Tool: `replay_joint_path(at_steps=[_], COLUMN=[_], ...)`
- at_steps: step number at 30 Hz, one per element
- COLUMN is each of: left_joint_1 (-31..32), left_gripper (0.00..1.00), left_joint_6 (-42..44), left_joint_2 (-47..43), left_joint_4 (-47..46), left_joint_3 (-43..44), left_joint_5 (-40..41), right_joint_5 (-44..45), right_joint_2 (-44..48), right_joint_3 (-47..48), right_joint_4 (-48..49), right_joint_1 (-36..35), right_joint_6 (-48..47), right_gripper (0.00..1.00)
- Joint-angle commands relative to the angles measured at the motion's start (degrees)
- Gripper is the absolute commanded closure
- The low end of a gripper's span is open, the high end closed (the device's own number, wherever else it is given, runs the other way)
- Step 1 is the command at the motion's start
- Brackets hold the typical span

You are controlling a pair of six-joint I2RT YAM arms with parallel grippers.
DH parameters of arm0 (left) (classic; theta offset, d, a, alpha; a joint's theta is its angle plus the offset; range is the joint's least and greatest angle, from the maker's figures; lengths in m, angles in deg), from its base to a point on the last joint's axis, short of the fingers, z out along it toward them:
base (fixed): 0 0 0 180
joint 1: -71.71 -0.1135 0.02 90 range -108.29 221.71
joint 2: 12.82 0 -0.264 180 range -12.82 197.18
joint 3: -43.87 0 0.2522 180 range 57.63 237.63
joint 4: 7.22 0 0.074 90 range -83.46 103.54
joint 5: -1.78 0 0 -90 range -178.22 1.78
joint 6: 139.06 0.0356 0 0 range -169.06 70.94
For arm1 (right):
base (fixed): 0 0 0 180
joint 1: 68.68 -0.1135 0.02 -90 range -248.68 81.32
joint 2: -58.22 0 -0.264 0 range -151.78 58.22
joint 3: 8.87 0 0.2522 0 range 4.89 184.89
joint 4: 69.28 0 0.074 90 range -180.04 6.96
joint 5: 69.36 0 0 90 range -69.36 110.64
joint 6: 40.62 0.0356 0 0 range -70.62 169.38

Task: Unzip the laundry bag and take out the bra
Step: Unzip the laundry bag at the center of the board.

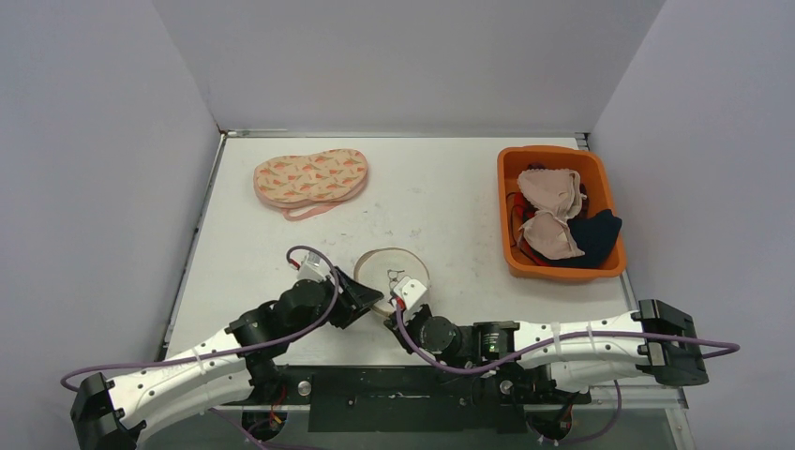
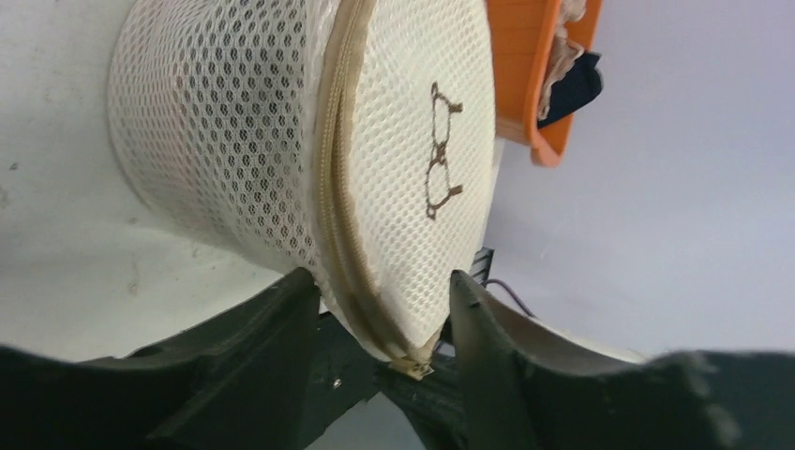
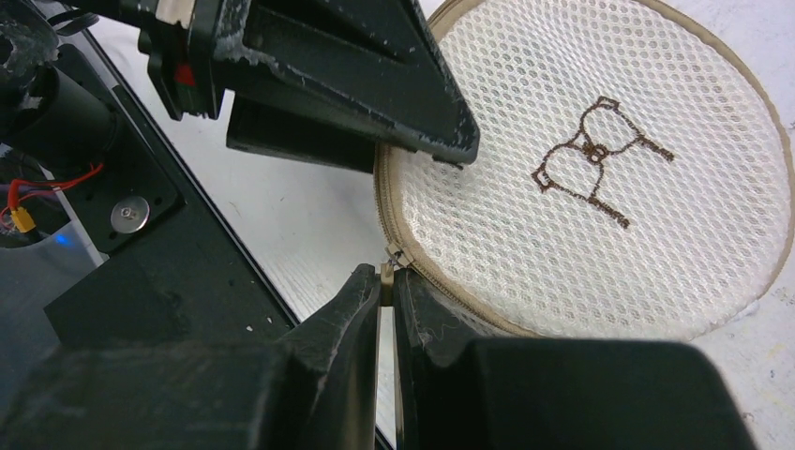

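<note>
The round cream mesh laundry bag (image 1: 392,267) stands on the table in front of both arms, its top face marked with a brown bra outline (image 3: 591,159). The tan zipper (image 2: 333,187) runs closed around its rim. My right gripper (image 3: 386,277) is shut on the small tan zipper pull (image 3: 386,271) at the bag's near edge. My left gripper (image 2: 380,281) is open, one finger (image 2: 281,309) against the side wall and the other (image 2: 473,309) by the top face, straddling the rim. A bra is visible in the orange bin.
An orange bin (image 1: 511,169) at the right holds beige padded garments and dark clothing. A peach patterned pouch (image 1: 311,178) lies at the back left. The black base rail (image 1: 403,389) runs just behind the grippers at the near edge.
</note>
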Motion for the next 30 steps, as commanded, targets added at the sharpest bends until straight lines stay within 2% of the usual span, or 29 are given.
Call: replay_joint_path(at_steps=[1, 9, 14, 24, 30], left_joint_1=[0.07, -1.59, -3.65, -6.6, -9.55], left_gripper=[0.54, 0.89, 1.0, 1.0, 1.0], left_joint_6=[-2.04, -1.92, -1.79, -1.05, 2.25], left_joint_2=[-0.48, 0.3, -0.03, -1.13, 1.0], left_joint_4=[-7.17, -7.46, -7.47, -7.92, -10.31], left_joint_3=[0.62, 0.24, -0.82, -2.3, -1.77], left_joint_5=[5.22, 5.29, 3.66, 1.23, -4.01], right_joint_5=[-0.57, 0.46, 3.12, 5.53, 6.5], right_joint_2=[0.81, 1.8, 3.72, 8.1, 10.63], right_joint_3=[2.22, 2.44, 2.03, -0.5, -2.16], right_joint_4=[2.56, 1.07, -0.86, -4.27, -6.16], right_joint_1=[0.33, 0.33, 0.46, 1.24, 2.49], right_joint_6=[-0.61, -0.6, 0.19, 1.69, 2.66], right_gripper=[0.95, 0.95, 0.95, 0.95, 0.95])
